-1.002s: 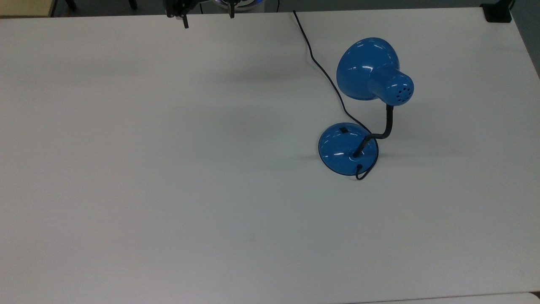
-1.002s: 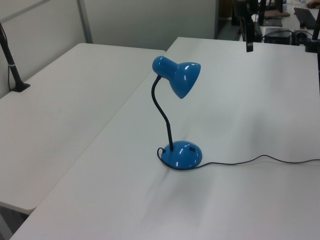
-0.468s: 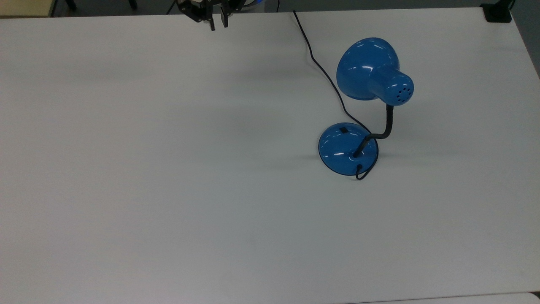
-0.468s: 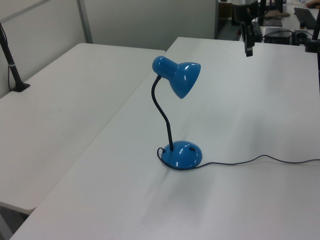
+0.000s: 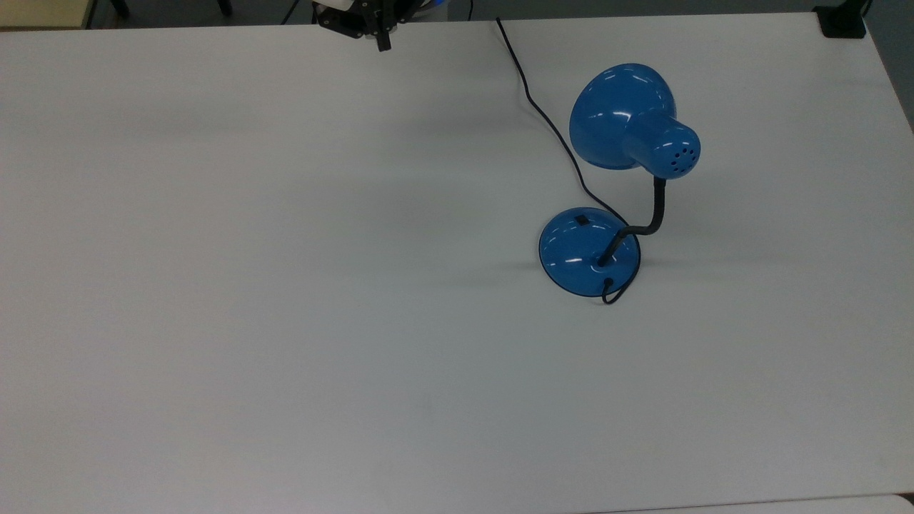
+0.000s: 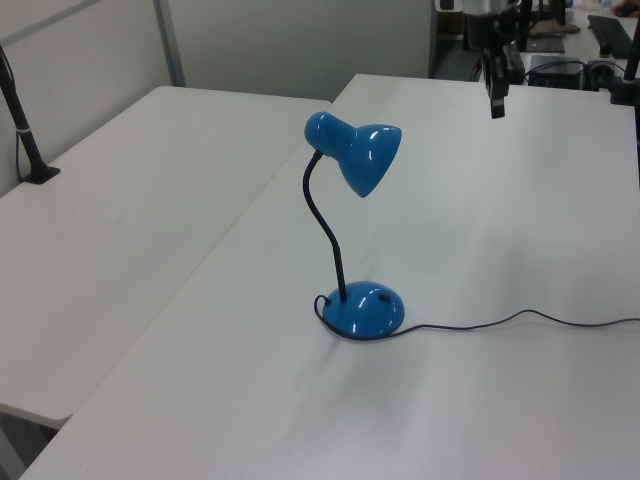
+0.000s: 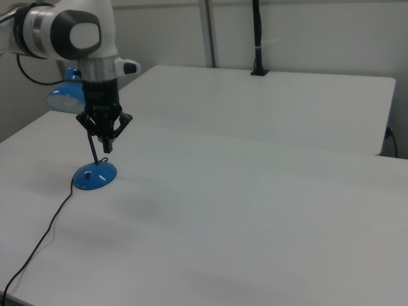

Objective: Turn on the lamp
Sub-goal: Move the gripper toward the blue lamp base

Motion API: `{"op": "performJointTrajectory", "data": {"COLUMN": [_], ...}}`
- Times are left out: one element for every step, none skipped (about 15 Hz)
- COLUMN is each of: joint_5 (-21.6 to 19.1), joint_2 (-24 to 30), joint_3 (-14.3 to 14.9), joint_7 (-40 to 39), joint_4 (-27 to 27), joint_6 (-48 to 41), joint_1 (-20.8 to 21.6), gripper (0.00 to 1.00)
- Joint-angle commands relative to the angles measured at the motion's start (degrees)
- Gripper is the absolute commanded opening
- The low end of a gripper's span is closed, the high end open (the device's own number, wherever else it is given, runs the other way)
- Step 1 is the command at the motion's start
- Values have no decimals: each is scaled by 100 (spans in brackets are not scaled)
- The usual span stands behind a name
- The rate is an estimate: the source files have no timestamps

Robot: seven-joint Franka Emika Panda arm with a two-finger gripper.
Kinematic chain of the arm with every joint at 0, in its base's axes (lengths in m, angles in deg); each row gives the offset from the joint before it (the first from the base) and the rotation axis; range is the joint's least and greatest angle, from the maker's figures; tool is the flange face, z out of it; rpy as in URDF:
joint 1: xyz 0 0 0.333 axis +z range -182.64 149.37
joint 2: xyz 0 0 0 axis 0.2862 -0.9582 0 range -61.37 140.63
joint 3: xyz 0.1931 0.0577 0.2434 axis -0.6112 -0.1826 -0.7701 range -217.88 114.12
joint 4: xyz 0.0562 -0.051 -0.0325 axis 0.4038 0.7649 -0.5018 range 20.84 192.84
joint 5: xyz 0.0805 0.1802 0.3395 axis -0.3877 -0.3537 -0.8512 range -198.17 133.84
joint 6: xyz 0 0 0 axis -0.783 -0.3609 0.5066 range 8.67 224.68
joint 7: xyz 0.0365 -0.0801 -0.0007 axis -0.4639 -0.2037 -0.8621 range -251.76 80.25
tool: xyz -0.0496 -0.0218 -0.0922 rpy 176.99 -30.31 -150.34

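The lamp stands on the white table (image 5: 285, 285), unlit. Its blue shade (image 5: 623, 118) sits atop a black gooseneck (image 5: 653, 210) above the round blue base (image 5: 587, 251), with a small black switch (image 5: 582, 219) on the base's far side. In the left view the lamp (image 6: 362, 310) is mid-table; in the right view its base (image 7: 94, 176) lies at the left. My gripper (image 5: 383, 41) hangs shut and empty over the table's far edge, well to the top view's left of the lamp. It also shows in the left view (image 6: 497, 106) and the right view (image 7: 107, 146).
The black cord (image 5: 543, 114) runs from the base to the table's far edge. A black clamp (image 5: 842, 21) sits at the far right corner. A second white table (image 6: 130, 200) adjoins, with a black post (image 6: 25, 130). An upright pole (image 7: 257, 38) stands behind.
The fingers have closed from wide apart to shut. The gripper has shifted toward the top view's right along the far edge. The lamp has not moved.
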Motion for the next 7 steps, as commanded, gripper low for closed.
{"op": "performJointTrajectory", "data": {"joint_5": [-282,-291,-291,-300,-309,-309,-326], "joint_2": [217,217,226,226,252,252,261], "joint_3": [-27,-35,-35,-27,-35,-35,-35], "joint_7": [-67,-67,-58,-58,-50,-50,-50], "joint_4": [251,278,287,313,365,383,392], "joint_6": [-53,-53,-53,-44,-35,-35,-26], "joint_1": [-91,-91,-91,-82,-65,-47,-29], "gripper": [0,0,0,0,0,0,0]}}
